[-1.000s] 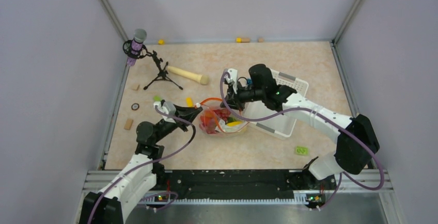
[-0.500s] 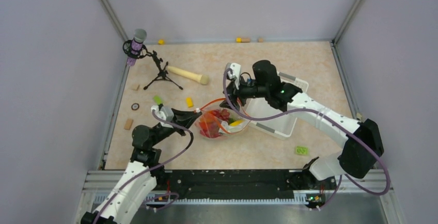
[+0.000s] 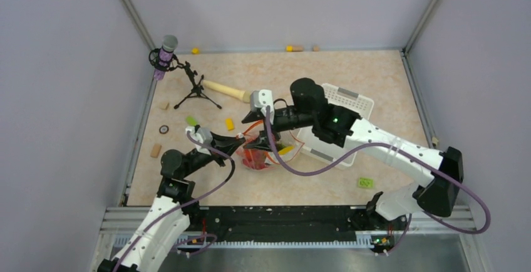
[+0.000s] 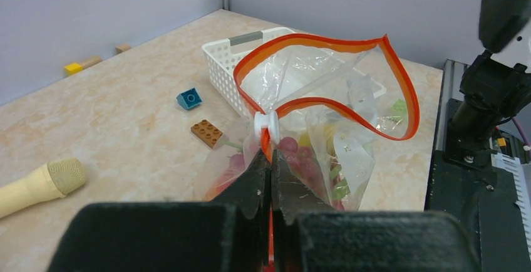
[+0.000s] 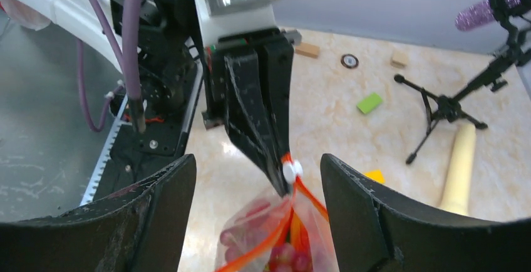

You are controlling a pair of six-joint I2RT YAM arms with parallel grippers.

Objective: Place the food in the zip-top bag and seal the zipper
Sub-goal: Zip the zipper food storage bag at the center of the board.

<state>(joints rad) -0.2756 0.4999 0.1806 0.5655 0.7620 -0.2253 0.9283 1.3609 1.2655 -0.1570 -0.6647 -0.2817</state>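
Beige marbled tabletop (image 4: 125, 121) is lying beneath. Nearest, the left gripper (image 4: 270, 159) is pinching the zip-top bag (image 4: 350, 159) at its corner under the white slider (image 4: 266, 123), food (image 4: 294, 154) inside. Beyond, the right gripper (image 5: 257, 162) is hovering wide astride that slider; it should be closing squarely on it, then dragging along the gaping zipper (image 4: 401, 90).

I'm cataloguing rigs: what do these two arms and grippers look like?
The left arm and right arm have white links, black joints and a looping purple cable each. The left gripper and right gripper have black tapered fingers with white camera housings.
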